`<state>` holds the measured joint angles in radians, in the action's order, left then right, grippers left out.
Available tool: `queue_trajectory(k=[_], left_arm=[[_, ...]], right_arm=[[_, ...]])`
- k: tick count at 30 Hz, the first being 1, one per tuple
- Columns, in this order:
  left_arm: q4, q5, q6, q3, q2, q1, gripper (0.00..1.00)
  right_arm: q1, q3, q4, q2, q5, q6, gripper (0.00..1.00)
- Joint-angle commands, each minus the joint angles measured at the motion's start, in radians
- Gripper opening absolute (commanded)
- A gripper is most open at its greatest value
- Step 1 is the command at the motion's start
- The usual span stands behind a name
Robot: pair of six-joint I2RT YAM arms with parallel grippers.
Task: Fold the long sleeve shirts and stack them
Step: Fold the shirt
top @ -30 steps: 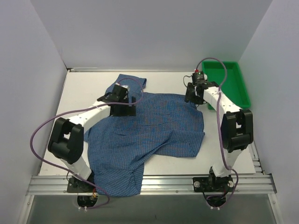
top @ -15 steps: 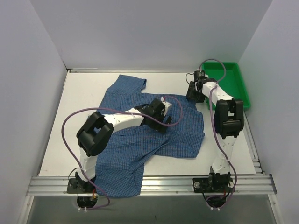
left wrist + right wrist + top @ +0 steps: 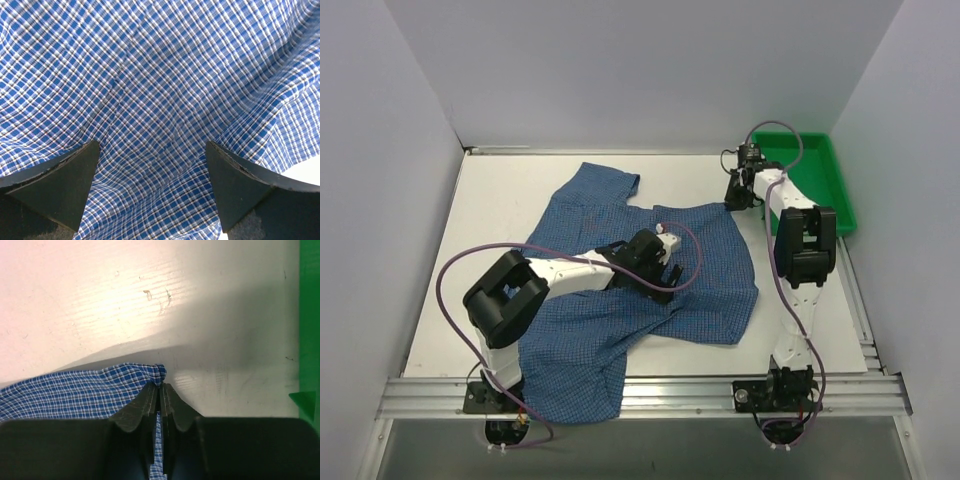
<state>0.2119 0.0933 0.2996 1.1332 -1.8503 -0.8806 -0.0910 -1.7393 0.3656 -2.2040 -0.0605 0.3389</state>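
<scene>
A blue fine-checked long sleeve shirt (image 3: pixel 620 300) lies crumpled across the middle of the white table; one part hangs over the near edge at the left. My left gripper (image 3: pixel 655 275) hovers low over the shirt's middle, open, its two dark fingers (image 3: pixel 55 185) wide apart with only checked cloth (image 3: pixel 160 100) between them. My right gripper (image 3: pixel 735 198) is at the shirt's far right corner, near the green bin. In the right wrist view its fingers (image 3: pixel 160 397) are shut on a bunched corner of the shirt (image 3: pixel 90 392).
A green bin (image 3: pixel 815 180) stands at the back right, its wall showing in the right wrist view (image 3: pixel 310 325). White walls close the back and sides. Bare table (image 3: pixel 500 200) shows at the far left. A metal rail (image 3: pixel 720 390) runs along the near edge.
My left arm has swung from the shirt's far left to its middle, moving right and nearer. My right gripper has moved slightly farther back, pulling the shirt's right corner with it.
</scene>
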Motion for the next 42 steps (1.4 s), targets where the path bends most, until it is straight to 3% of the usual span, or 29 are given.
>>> queue_trajectory(k=[1,5,8,9,10,14,20,29,35,42], left_arm=[[0.119,0.086,0.065,-0.082,-0.012,-0.018,0.97],[0.126,0.063,0.087,-0.087,0.017,-0.017,0.97],[0.159,0.000,0.113,-0.037,0.043,0.000,0.98],[0.168,-0.026,0.130,-0.003,0.065,0.008,0.98],[0.173,-0.035,0.140,0.010,0.080,0.021,0.97],[0.176,-0.024,0.199,0.062,0.160,0.120,0.98],[0.188,-0.027,0.236,0.126,0.180,0.307,0.97],[0.193,-0.046,0.254,0.253,-0.070,0.503,0.96],[0.214,-0.060,0.283,0.303,-0.170,0.587,0.97],[0.216,-0.029,0.341,0.324,-0.249,0.710,0.97]], right_arm=[[0.005,-0.074,0.036,0.007,0.008,-0.024,0.05],[0.005,-0.104,0.042,0.042,0.085,-0.049,0.05],[0.004,-0.091,0.071,0.081,0.143,-0.041,0.23],[0.004,-0.074,0.078,0.098,0.149,-0.040,0.37],[-0.001,-0.057,0.082,0.119,0.154,-0.032,0.43],[-0.027,0.084,0.084,0.256,0.160,-0.006,0.56],[-0.127,0.352,0.082,0.476,0.125,0.109,0.56],[-0.237,0.642,0.000,0.540,0.024,0.235,0.52],[-0.211,0.681,-0.053,0.457,-0.012,0.252,0.51],[-0.112,0.604,-0.062,0.328,-0.045,0.241,0.52]])
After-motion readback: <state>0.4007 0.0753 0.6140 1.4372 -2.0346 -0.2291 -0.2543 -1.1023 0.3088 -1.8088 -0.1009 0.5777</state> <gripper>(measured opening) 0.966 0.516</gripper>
